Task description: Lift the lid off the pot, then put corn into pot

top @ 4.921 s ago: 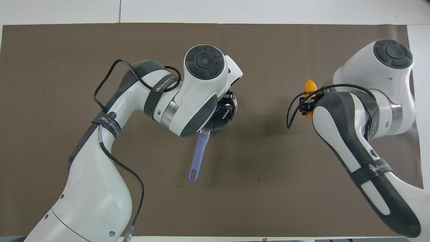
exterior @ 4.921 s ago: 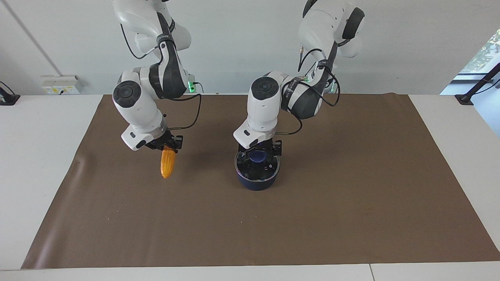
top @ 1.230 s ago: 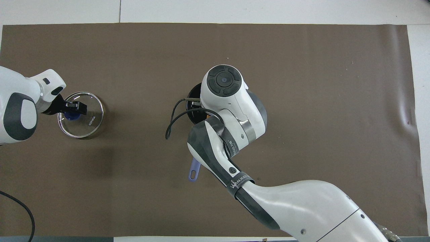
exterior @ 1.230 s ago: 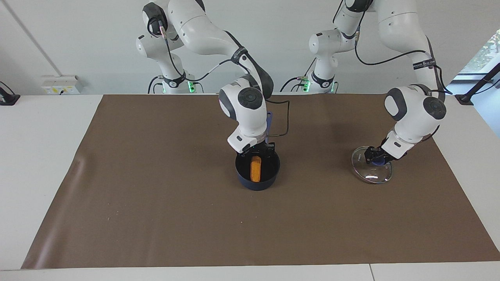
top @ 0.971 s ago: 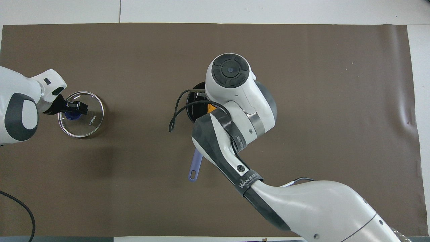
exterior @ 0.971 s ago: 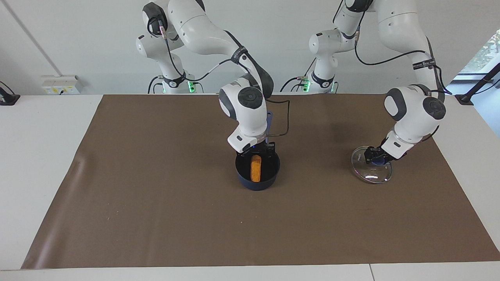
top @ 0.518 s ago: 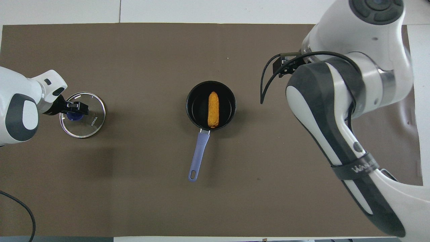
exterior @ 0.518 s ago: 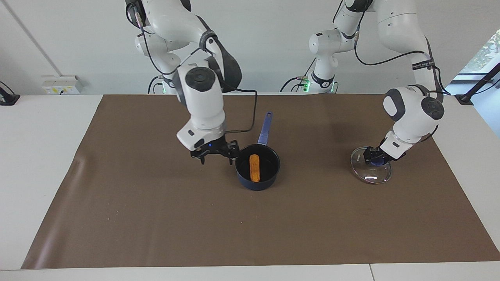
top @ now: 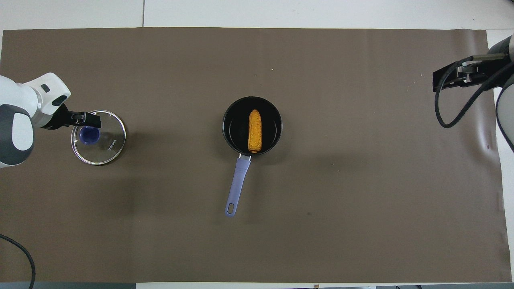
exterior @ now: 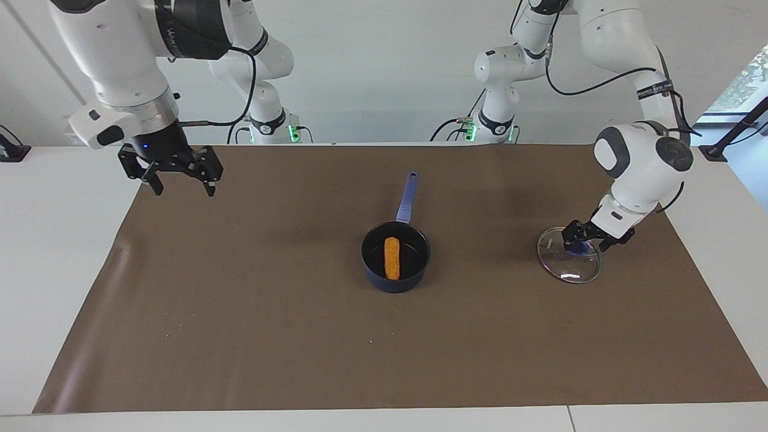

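Observation:
The dark blue pot [exterior: 414,277] [top: 232,120] stands uncovered on the middle of the mat, its light blue handle [exterior: 407,197] [top: 237,184] pointing toward the robots. The orange-yellow corn [exterior: 391,258] [top: 255,130] lies inside the pot. The glass lid [exterior: 570,267] [top: 105,146] lies flat on the mat toward the left arm's end, its blue knob [exterior: 577,247] [top: 88,135] up. My left gripper [exterior: 591,236] [top: 84,119] is open just over the knob and holds nothing. My right gripper [exterior: 172,173] [top: 457,78] is open and empty, raised over the mat's edge at the right arm's end.
A brown mat [exterior: 240,312] covers most of the white table [exterior: 54,240]. A wall socket box [exterior: 96,130] sits past the table at the right arm's end.
My right gripper let the corn go in the pot, then rose and swung away to the right arm's end. My left gripper opened off the lid's knob; the lid stays on the mat.

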`<state>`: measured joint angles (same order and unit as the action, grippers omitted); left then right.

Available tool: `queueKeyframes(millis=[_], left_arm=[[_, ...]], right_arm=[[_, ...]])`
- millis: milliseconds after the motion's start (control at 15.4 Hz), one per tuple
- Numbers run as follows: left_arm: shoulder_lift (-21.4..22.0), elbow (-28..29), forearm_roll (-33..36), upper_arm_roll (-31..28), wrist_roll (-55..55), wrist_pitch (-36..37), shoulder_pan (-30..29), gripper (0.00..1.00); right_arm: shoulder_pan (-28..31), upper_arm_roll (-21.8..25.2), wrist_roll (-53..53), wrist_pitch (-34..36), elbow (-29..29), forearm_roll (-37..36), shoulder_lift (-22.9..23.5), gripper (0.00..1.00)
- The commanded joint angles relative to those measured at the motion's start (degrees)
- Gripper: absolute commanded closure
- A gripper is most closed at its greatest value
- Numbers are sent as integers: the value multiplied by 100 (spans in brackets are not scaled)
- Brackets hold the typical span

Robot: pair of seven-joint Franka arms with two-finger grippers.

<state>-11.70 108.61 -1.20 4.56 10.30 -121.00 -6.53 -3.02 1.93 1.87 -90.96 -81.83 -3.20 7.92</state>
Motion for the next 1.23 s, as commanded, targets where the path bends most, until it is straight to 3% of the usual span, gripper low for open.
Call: queueKeyframes(millis=[0, 129, 259, 453, 647, 842, 1165], left_arm=[[63, -996, 188, -25, -353, 1145, 283, 0], [185, -1438, 331, -25, -598, 1665, 512, 0], [544, -1527, 331, -16, -863, 1973, 530, 0], [1055, -1422, 331, -7, -881, 2720, 539, 0], [1380, -923, 331, -7, -916, 2871, 618, 0], [1434, -824, 322, -25, -1004, 2897, 635, 0], [1381, -1343, 269, -34, -995, 3320, 741, 0]], right_arm=[[90, -105, -160, -89, -903, 21, -475, 0], [135, -105, -170, -133, -905, 21, -476, 0], [135, -105, -161, -220, -939, 29, -475, 0], [117, -96, -126, -265, -1194, 30, -765, 0], [170, -96, -152, -256, -1388, 30, -880, 0], [196, -96, -170, -195, -1388, 30, -862, 0], [398, -149, -170, -229, -1397, 29, -854, 0]])
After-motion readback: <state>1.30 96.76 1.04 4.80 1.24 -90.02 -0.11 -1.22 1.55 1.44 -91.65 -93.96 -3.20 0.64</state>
